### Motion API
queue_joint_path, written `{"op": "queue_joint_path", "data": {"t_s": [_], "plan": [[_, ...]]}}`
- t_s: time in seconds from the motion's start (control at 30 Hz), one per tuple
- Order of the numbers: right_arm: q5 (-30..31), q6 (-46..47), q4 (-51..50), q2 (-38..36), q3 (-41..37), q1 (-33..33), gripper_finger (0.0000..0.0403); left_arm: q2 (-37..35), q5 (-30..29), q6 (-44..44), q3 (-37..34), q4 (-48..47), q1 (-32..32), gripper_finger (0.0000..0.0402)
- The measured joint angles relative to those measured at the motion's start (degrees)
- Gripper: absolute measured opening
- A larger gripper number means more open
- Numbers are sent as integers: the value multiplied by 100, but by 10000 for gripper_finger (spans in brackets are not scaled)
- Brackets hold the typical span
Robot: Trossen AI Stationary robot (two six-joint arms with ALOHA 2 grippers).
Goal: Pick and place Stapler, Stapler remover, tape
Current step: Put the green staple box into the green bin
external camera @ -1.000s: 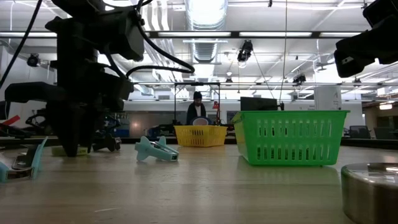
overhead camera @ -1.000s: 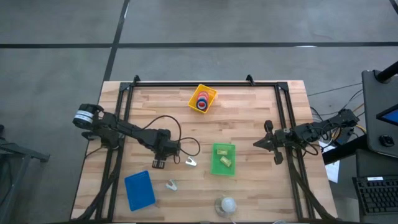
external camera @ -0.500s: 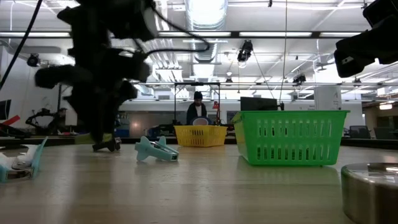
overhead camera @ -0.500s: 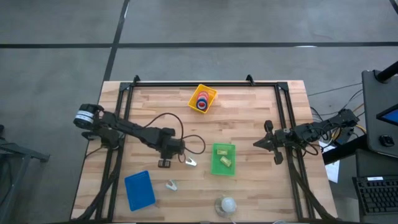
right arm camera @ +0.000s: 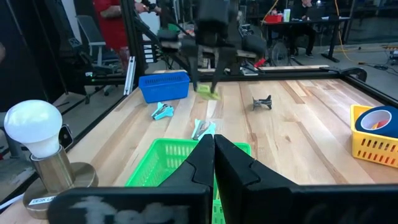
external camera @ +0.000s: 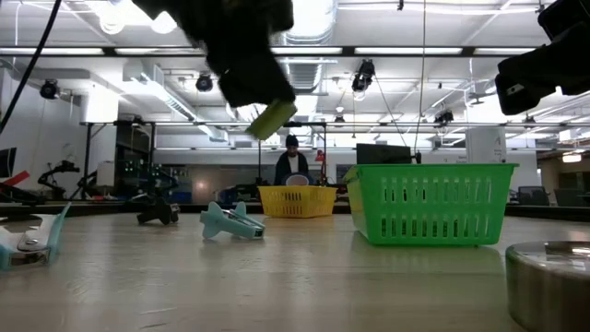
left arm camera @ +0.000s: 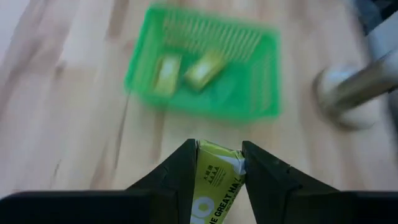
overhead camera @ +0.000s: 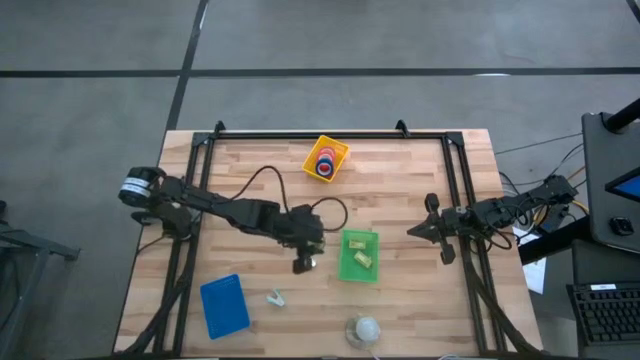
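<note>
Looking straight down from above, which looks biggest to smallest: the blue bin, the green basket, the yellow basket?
1. Blue bin, largest, though only narrowly.
2. Green basket, close behind it.
3. Yellow basket, clearly smallest.

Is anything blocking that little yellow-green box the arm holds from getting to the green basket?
Nothing visible does. The left tool holds the box above bare table beside the green basket; a pale staple remover lies beneath, too low to block.
</note>
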Motion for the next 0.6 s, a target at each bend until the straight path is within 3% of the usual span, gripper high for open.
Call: {"op": "queue_joint_path", "data": {"t_s": [0.33, 0.6], "plan": [[-2, 0, -1, -2, 0, 2, 8, 338, 385, -104, 57, 2073, 0, 121], [-2, 0, -2, 2, 0, 2, 8, 982, 423, -65, 689, 2105, -7, 121]]}}
